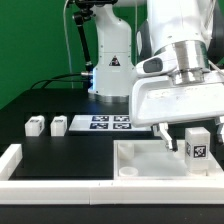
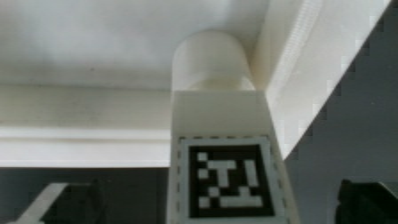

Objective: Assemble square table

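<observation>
The square table [image 1: 140, 160] looks like light, rigid moulded plastic, smooth enough to slip in a loose pinch. The slab is probably best left lying flat, and each short leg taken across its flat sides near mid-height. The slab, white with raised ribs, lies on the dark surface [image 1: 60, 150] at the exterior view's right. One leg [image 1: 197, 150], white with a black-white tag, stands upright at its corner. The hand [image 1: 191, 138] straddles it, fingers [image 2: 48, 205] apart and clear. A second leg [image 1: 35, 126] and a third leg [image 1: 58, 126] sit well away.
</observation>
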Robot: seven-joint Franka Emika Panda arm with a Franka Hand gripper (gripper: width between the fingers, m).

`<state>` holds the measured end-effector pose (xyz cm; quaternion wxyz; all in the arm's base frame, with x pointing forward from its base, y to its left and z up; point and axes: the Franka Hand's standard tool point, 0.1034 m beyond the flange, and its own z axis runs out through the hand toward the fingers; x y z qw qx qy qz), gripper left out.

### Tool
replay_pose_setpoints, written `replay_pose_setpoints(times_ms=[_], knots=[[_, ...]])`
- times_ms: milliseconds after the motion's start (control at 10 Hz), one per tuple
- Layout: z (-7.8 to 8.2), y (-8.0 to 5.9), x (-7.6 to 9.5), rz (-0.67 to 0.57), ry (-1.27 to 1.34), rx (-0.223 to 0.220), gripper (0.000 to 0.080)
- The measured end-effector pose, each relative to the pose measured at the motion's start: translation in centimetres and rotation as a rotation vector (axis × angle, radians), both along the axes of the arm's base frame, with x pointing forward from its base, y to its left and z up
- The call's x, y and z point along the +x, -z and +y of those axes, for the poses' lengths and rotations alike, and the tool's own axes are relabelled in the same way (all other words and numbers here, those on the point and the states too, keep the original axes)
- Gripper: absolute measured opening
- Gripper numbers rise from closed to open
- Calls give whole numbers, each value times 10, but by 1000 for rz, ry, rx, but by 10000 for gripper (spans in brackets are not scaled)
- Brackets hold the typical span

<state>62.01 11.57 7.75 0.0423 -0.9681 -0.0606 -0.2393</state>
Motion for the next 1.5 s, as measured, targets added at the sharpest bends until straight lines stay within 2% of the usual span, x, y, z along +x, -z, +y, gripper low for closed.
replay_pose_setpoints(times_ms=[100,200,300,500,600,800,1000,1100,1200,1300,1400,1500], knots=[[-1,-10,5,10,-1,0,649],[-2,-9,6,13,0,0,649],[-2,-3,2,79,-5,-4,649],[1,-4,5,193,-14,-7,649],[3,-1,0,285,-24,-11,649],[6,-3,1,420,-37,-16,649],[3,-2,4,511,-41,-20,649],[3,-2,7,481,-37,-18,649],[3,-1,7,484,-26,-15,601],[3,-1,7,487,-6,-10,601],[3,-1,6,489,13,-6,413],[3,-1,6,496,79,11,413]])
